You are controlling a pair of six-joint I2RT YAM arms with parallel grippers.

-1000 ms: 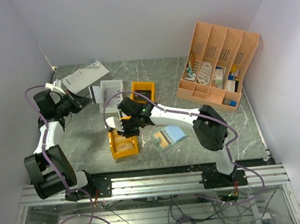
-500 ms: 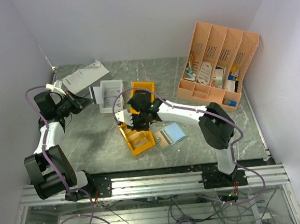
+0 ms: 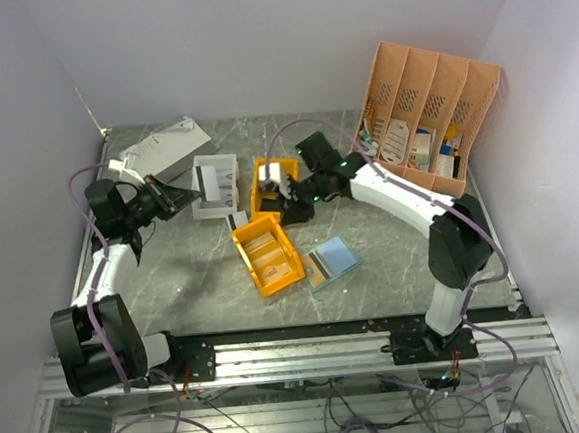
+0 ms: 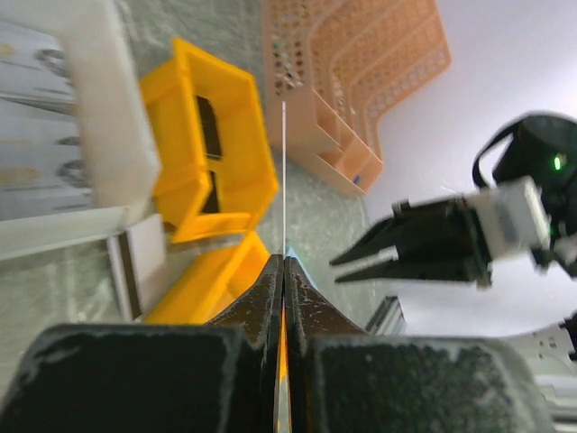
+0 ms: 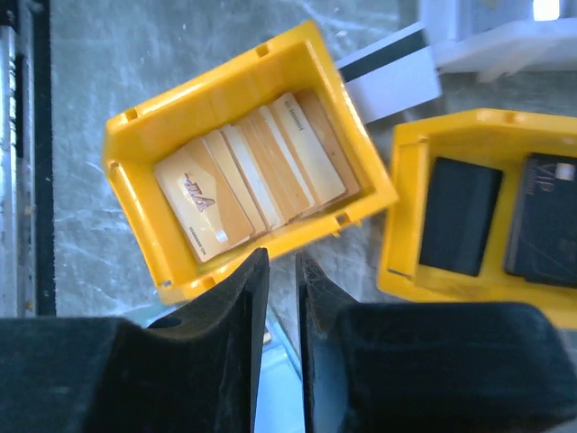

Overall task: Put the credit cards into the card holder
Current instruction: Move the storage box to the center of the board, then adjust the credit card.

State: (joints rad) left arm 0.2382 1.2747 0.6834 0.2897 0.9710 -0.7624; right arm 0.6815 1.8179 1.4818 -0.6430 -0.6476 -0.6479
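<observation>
A yellow bin (image 3: 292,276) lies slanted mid-table with several tan credit cards (image 5: 252,171) fanned inside it. The card holder (image 3: 331,261) lies open just to its right, light blue side up, and shows under my right fingers (image 5: 276,389). My right gripper (image 3: 285,209) hovers above the two bins; its jaws (image 5: 279,257) stand slightly apart with nothing between them. My left gripper (image 3: 176,197) at the left is shut on a thin card seen edge-on (image 4: 284,162). A loose striped card (image 3: 238,221) lies on the table.
A second yellow bin (image 3: 258,174) holding black blocks sits at the back, a white tray (image 3: 215,182) to its left. The peach desk organiser (image 3: 423,126) stands at the back right. A grey box with papers (image 3: 169,146) lies at the back left.
My right gripper dragged the card bin rightward toward the card holder, let go of it and rose back over the far bin. My left arm shifted slightly right, still holding its card.
</observation>
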